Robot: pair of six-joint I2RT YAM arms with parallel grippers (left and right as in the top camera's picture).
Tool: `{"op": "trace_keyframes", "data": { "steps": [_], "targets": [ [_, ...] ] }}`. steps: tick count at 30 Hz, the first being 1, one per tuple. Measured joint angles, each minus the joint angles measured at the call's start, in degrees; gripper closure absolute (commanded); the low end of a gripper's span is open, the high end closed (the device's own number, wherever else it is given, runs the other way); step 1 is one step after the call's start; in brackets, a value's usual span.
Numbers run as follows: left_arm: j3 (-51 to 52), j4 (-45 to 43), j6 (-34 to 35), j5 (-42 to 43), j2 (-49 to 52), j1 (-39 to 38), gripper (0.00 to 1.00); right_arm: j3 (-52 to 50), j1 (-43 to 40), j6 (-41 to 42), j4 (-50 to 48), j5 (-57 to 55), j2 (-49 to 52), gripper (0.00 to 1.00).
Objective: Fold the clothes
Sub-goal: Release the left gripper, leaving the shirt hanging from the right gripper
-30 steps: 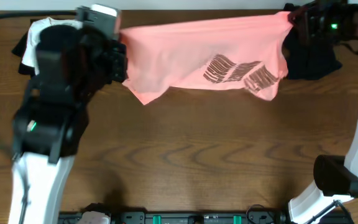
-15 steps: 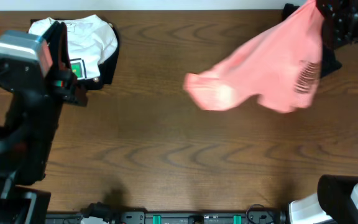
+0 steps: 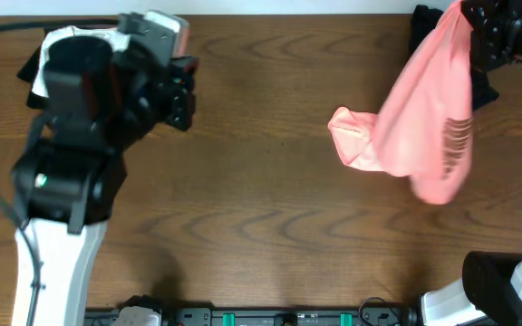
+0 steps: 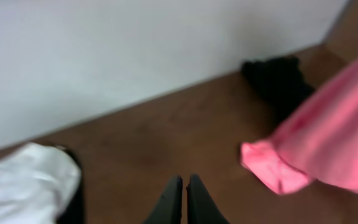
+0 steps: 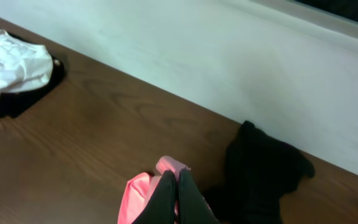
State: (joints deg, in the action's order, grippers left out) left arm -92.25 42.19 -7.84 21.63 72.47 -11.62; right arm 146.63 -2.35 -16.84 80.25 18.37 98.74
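The right gripper (image 3: 466, 20) is pinching the top of one pink T-shirt (image 3: 424, 136) over the far right corner of the bench (image 3: 270, 226), seen from above. The shirt is hanging down in one long bunch. Dark stripes (image 3: 458, 145) are showing on its side, and one lumpy end (image 3: 352, 145) is sticking out to the left. I cannot tell if that end is touching the bench. The left gripper (image 3: 186, 91) is squeezed closed with nothing in it, well apart from the pink shirt. Under the left arm (image 3: 71, 154), one white T-shirt (image 3: 66, 38) is lying on one black cloth (image 3: 30, 68). A second black cloth (image 3: 483, 91) is lying at the far right, partly behind the pink shirt.

From the left wrist, two fingers (image 4: 174, 199) are pressing together over bare wood. The white shirt is lying to the left, and the pink shirt is hanging to the right with the second black cloth behind it.

From the right wrist, two fingers (image 5: 166, 193) are closing on a fold of pink cloth. The second black cloth is lying just beside them, by the white wall (image 5: 229, 56). The white shirt is lying far off to the left.
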Motion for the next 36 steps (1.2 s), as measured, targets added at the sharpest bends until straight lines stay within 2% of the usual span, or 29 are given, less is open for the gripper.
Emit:
{"op": "trace_keyframes", "data": {
  "steps": [6, 14, 17, 18, 23, 31, 36],
  "targets": [
    [0.0, 2.51, 0.07, 6.43, 3.3, -1.7, 0.94, 0.0, 0.87, 4.31, -3.04, -0.04, 2.64, 0.99],
    [1.01, 3.52, -1.6, 8.24, 6.25, -5.9, 0.92, -0.07, 6.54, 9.16, -6.25, -0.22, 8.74, 0.99],
    [1.05, 3.5, -2.84, 8.24, 8.31, -7.54, 0.83, -0.09, 7.48, 9.99, -6.82, -0.2, 9.16, 0.99],
    [1.07, 3.43, -3.41, 8.24, 9.01, -8.31, 0.77, -0.09, 7.56, 10.21, -6.86, -0.22, 9.14, 0.99],
    [1.11, 0.39, -5.79, 8.37, 13.44, -13.35, 0.67, -0.09, 7.56, 10.49, -6.54, -0.22, 9.11, 0.99],
    [1.18, -6.29, -5.25, 7.74, 22.27, -18.62, 0.6, -0.09, 7.56, 10.6, -6.1, -0.22, 9.11, 0.99],
    [1.25, -11.17, -0.39, 6.47, 25.81, -20.2, 0.58, -0.09, 7.56, 10.62, -5.95, -0.22, 9.11, 0.99]
  ]
}}
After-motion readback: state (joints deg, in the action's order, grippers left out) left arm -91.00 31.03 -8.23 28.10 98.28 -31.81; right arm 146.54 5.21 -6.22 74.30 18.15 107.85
